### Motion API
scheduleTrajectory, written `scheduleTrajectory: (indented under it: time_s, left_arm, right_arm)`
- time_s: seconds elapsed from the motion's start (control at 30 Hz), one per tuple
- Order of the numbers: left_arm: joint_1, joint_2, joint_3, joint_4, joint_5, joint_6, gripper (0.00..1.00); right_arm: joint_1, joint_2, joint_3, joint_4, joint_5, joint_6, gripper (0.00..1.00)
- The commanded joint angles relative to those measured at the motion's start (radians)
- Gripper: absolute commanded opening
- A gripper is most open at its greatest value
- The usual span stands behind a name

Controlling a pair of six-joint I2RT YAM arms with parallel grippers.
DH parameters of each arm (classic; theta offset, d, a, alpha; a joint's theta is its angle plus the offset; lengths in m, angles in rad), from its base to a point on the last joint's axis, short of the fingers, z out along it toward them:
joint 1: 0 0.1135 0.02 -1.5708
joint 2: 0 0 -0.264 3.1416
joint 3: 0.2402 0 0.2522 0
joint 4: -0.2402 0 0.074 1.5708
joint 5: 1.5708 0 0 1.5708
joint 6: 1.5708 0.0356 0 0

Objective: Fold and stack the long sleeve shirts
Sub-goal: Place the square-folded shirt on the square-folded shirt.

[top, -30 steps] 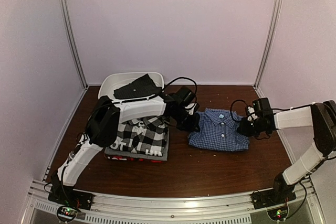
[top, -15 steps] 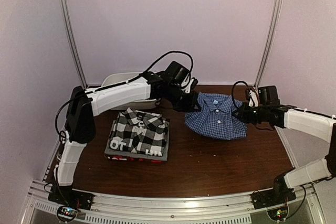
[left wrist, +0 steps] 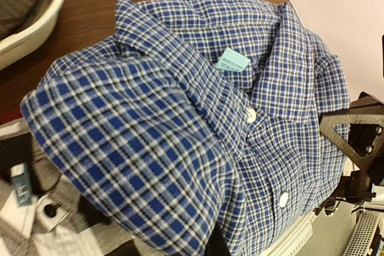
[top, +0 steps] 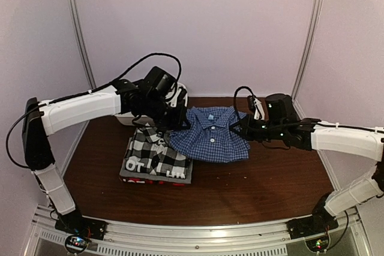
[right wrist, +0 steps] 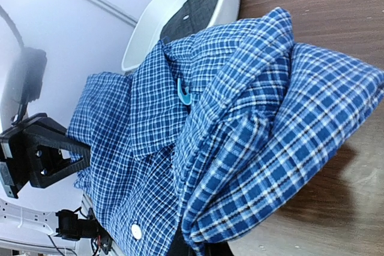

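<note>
Tools pinched shut, my left tool (top: 179, 120) and right tool (top: 243, 128) held the folded blue check shirt (top: 210, 139) lifted just right of the plaid shirt (top: 157, 155) topping the stack (top: 156, 177), so I judged landing it remained, plus perhaps the dark garment (right wrist: 192, 4) in the basin (right wrist: 150, 34) behind.

The blue checked shirt (top: 210, 139) is finely woven matt cloth, its small white buttons (left wrist: 251, 115) glossy (plastic, by the look). The plaid shirt (top: 159, 154) is matt cloth. The table (top: 258, 178) is dark wood, faintly shiny. The basin (left wrist: 39, 25) is smooth white plastic.
</note>
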Motion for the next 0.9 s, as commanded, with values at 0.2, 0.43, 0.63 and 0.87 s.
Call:
scheduleTrajectory:
  time_s: [0.2,0.43,0.63,0.87]
  left_arm:
    - [0.162,-0.348,-0.269,-0.080,-0.125,0.039,0.00]
    - [0.248,-0.438,-0.366,-0.130,-0.169,0.075,0.00]
    - [0.285,-0.450,-0.397,-0.139,-0.170,0.102,0.00]
    - [0.291,-0.450,-0.465,-0.144,-0.195,0.103,0.00]
  right_arm:
    - [0.285,0.316,0.260,0.223,0.131,0.129,0.00]
    - [0.357,0.503,0.434,0.237,0.143,0.145,0.00]
    - [0.364,0.550,0.447,0.259,0.142,0.167,0.00]
    - [0.365,0.573,0.434,0.241,0.149,0.167,0.00]
